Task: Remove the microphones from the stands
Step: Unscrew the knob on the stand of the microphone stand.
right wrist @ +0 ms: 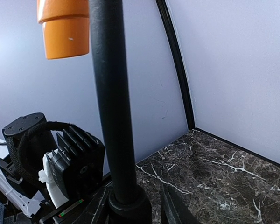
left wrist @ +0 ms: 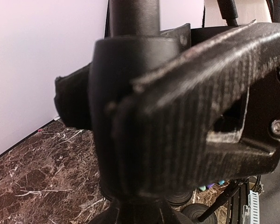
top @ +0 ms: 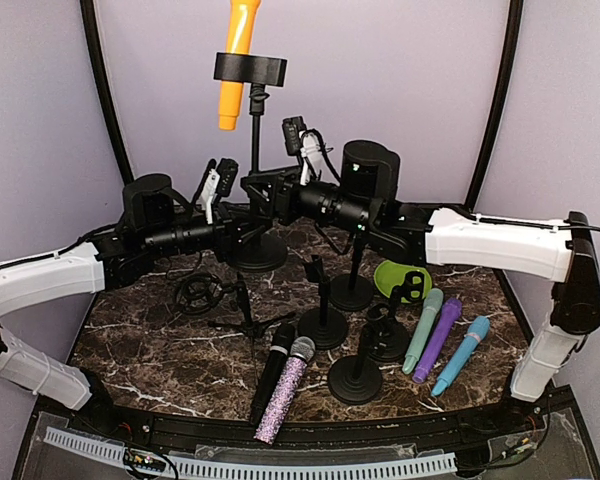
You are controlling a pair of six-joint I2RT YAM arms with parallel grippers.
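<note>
An orange microphone (top: pixel 236 60) sits upright in a black clip (top: pixel 250 68) at the top of a tall black stand (top: pixel 255 130) with a round base (top: pixel 258 252) at the back of the table. Its lower end shows in the right wrist view (right wrist: pixel 64 28), beside the pole (right wrist: pixel 113 116). My right gripper (top: pixel 263 188) is open, with its fingers on either side of the pole's lower collar (right wrist: pixel 129 205). My left gripper (top: pixel 240 216) is at the same collar from the left and looks shut on it; the collar (left wrist: pixel 130 116) fills its wrist view.
A black microphone (top: pixel 272 368) and a glittery purple one (top: pixel 286 390) lie at the front centre. Green (top: pixel 423 328), purple (top: pixel 438 338) and blue (top: pixel 462 355) microphones lie at the right. Several short stands (top: pixel 355 375) and a small tripod (top: pixel 242 305) stand mid-table.
</note>
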